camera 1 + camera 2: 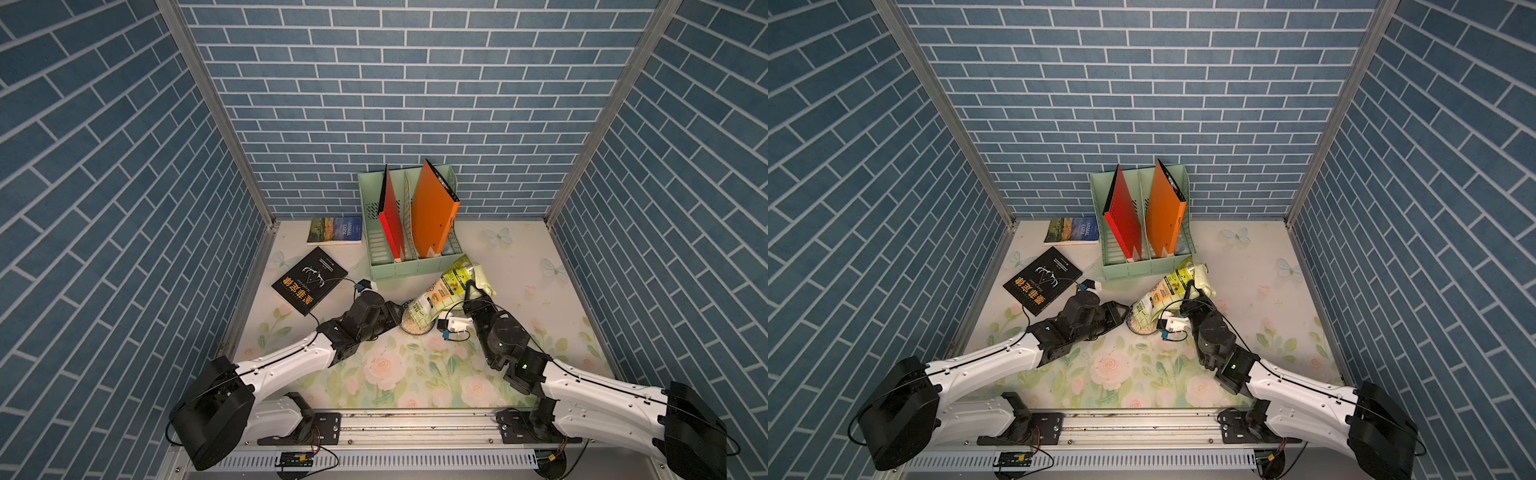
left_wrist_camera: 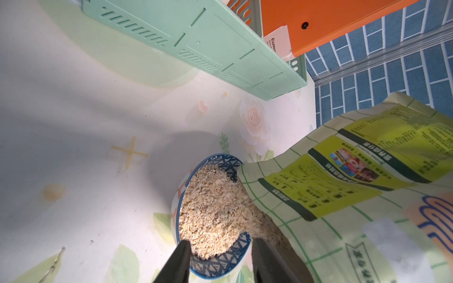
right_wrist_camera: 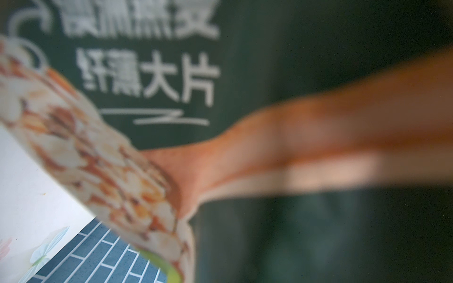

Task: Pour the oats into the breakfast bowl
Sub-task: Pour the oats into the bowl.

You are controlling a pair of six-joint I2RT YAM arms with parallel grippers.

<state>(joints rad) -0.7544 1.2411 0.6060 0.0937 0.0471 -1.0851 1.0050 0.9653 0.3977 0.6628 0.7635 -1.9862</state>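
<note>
Both arms reach in over the near rail [image 1: 415,428] to the middle of the worktop [image 1: 415,374]. On the left, the left gripper [image 2: 220,245] hovers just above the bowl's rim, its jaws part open and holding nothing. And that bowl is full: oats [image 2: 213,208] heaped to the rim and banked against the mouth of the pouch [image 2: 343,183], which lies across the bowl's far right edge. Just beyond, the right gripper [image 1: 471,291] is clamped on the pouch's middle, holding it tilted, mouth down and base raised toward the far right. The danger, as I read it, is overflow. There's no room left, so any steeper tilt or shake should send flakes over the rim. Lifting the mouth away carelessly could drag the mound out with it, and the crinkly film may slide in that grip. A nudge from the left jaws could also tip the bowl. The worktop wears a pale cloth of roses and butterflies. A black book [image 1: 309,280] lies at the left. Farther back stands a mint rack [image 1: 411,266] with a red folder [image 1: 390,224] and an orange folder [image 1: 432,212], and a second book [image 1: 336,230] lies to its left. Blue brick-pattern walls [image 1: 415,104] close in left, right and far.
</note>
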